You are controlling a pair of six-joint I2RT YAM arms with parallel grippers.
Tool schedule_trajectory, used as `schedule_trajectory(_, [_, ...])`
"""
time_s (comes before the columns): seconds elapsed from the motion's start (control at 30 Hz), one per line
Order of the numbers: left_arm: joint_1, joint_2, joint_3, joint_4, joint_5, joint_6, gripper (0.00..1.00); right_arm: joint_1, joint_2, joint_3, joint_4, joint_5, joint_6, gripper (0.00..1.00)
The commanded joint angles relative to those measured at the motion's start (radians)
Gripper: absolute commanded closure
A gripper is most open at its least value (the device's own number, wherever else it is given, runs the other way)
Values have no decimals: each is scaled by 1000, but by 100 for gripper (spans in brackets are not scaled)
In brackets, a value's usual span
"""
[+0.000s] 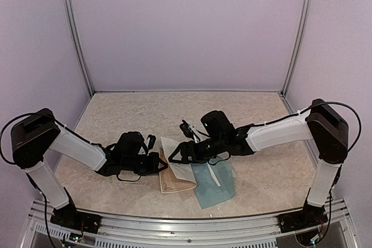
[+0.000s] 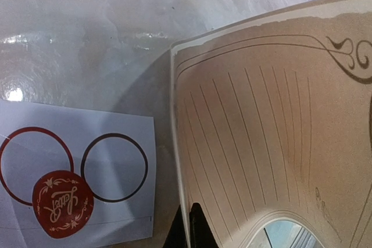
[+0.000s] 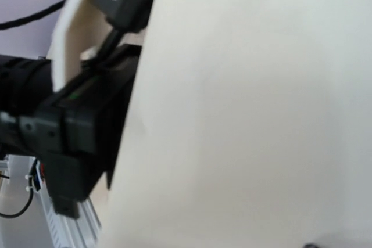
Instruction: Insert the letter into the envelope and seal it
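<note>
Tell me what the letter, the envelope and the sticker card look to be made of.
The letter looks like thin matte paper, tan and aged-looking, with printed lines and scrollwork; it bows where lifted. The envelope seems thin matte teal paper, lying flat. The sticker card is a white sheet, perhaps slick backing paper; its red seal sticker looks faintly glossy.

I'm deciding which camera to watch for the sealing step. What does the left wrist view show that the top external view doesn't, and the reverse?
Only the left wrist view: the white card with its red seal sticker and empty rings, plus the ruled lines and scroll border on the letter. Only the top external view: more than a glimpse of the teal envelope lying flat on the table, and both arms reaching in, with the left gripper and right gripper meeting at the letter. Both: the letter itself, curled up off the marbled table.
</note>
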Motion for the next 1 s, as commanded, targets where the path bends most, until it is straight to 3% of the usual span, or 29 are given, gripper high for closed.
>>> schedule_trajectory(0.0, [0,8,3,14,3,1,100,11,43,0,53,-14,11,18])
schedule_trajectory(0.37, [3,-7,-5,19,9,0,100,11,97,-9,51,17,18,21])
schedule_trajectory(0.83, [26,-110,-98,50,17,-64,59,11,128,8,30,41,13,21])
schedule_trajectory(0.97, [34,-102,-99,69,35,-72,54,10,132,13,27,44,13,21])
